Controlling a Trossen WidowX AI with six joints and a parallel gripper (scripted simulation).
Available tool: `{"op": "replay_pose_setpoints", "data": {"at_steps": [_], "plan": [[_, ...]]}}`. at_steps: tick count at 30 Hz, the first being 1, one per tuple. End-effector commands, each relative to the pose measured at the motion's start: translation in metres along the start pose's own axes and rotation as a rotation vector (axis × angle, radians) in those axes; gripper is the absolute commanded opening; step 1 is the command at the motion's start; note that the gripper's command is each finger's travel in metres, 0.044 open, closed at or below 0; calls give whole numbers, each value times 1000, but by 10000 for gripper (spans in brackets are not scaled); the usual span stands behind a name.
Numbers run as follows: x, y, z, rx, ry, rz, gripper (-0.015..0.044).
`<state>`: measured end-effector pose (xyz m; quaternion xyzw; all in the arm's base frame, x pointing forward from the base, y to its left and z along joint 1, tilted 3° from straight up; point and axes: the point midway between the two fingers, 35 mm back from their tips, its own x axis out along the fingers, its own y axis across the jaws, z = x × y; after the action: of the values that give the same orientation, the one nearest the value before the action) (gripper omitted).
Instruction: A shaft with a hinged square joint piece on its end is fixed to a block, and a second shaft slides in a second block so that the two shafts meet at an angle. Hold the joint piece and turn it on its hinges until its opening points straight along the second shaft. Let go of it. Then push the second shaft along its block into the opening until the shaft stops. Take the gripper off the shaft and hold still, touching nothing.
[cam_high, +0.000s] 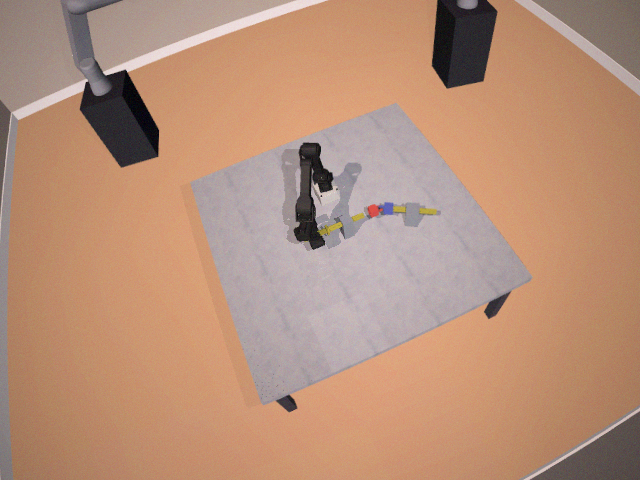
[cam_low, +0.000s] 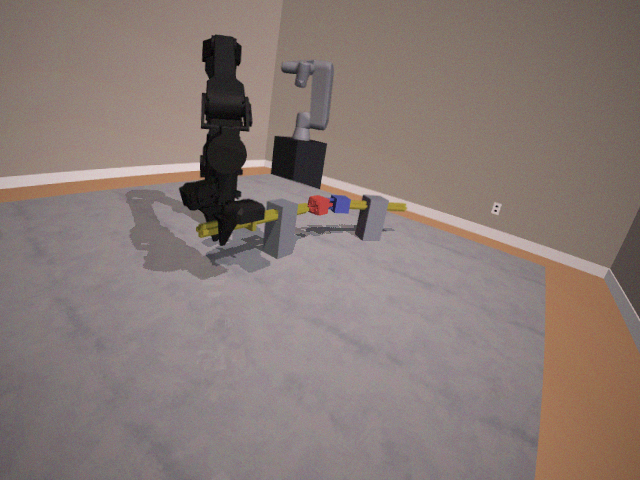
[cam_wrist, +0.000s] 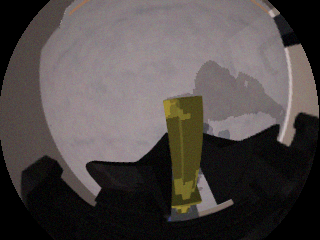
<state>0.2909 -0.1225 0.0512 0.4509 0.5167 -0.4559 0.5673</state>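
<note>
Fingertips (cam_low: 223, 235) partly hide the held shaft (cam_low: 207, 228) (cam_wrist: 184, 150).

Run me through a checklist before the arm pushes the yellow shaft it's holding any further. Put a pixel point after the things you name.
1. Gripper (cam_high: 316, 241) (cam_low: 223, 238) shut on the held shaft (cam_high: 331, 227) (cam_low: 271, 214) (cam_wrist: 185, 150): ok.
2. Held shaft running through the nearer gray block (cam_high: 347, 227) (cam_low: 280, 227): ok.
3. Red joint piece (cam_high: 373, 210) (cam_low: 318, 205) free of the gripper: ok.
4. Red opening squarely in line with the held shaft: cannot tell, too small.
5. Held shaft's tip inside the red piece: not ok, a gap shows from above.
6. Blue piece (cam_high: 387, 208) (cam_low: 340, 204) on the other shaft (cam_high: 428, 211) (cam_low: 397, 207): ok.
</note>
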Motion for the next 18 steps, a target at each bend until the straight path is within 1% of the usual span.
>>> {"op": "replay_pose_setpoints", "data": {"at_steps": [1, 18], "plan": [[0, 0, -7, 3, 1, 2, 0], [0, 0, -32, 4, 3, 1, 0]]}}
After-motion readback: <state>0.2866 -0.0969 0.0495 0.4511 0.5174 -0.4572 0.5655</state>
